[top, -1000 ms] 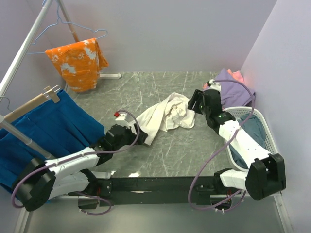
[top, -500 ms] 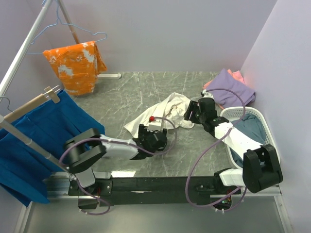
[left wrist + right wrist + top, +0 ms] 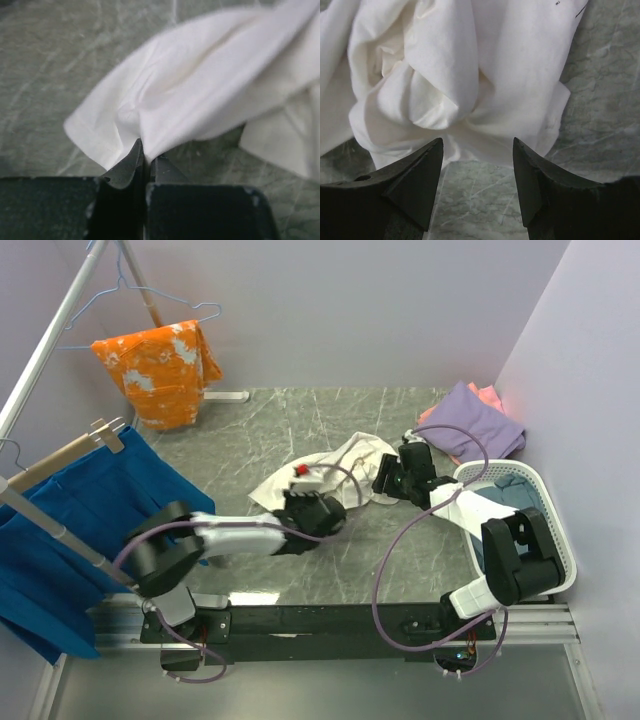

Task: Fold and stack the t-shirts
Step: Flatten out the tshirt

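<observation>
Since a second ago the left arm has swung inward from the near left. Its gripper (image 3: 316, 510) now sits at the near edge of the crumpled white cotton t-shirt (image 3: 352, 456), which lies towards the middle of the grey marbled worktop (image 3: 260, 430). The right arm, then raised beside the purple tee (image 3: 482, 422) in the far right corner, has dropped and reached left. Its gripper (image 3: 384, 478) is now at the white shirt's right side.

The left arm lies low and stretched across the near part of the worktop, forearm pointing right. In the left wrist view its gripper (image 3: 145, 158) has its jaws closed tight, nipping a fold of the white shirt (image 3: 200, 85) just beside the hem corner.

The right arm is folded low, with its elbow by the white plastic laundry basket (image 3: 556, 530) at the right edge. In its wrist view the gripper (image 3: 477, 167) is spread wide and empty, just short of the bunched white cloth (image 3: 465, 65).

A salmon-pink tee (image 3: 490, 395) lies under the purple one, and a grey-blue tee (image 3: 506, 502) is in the basket.
</observation>
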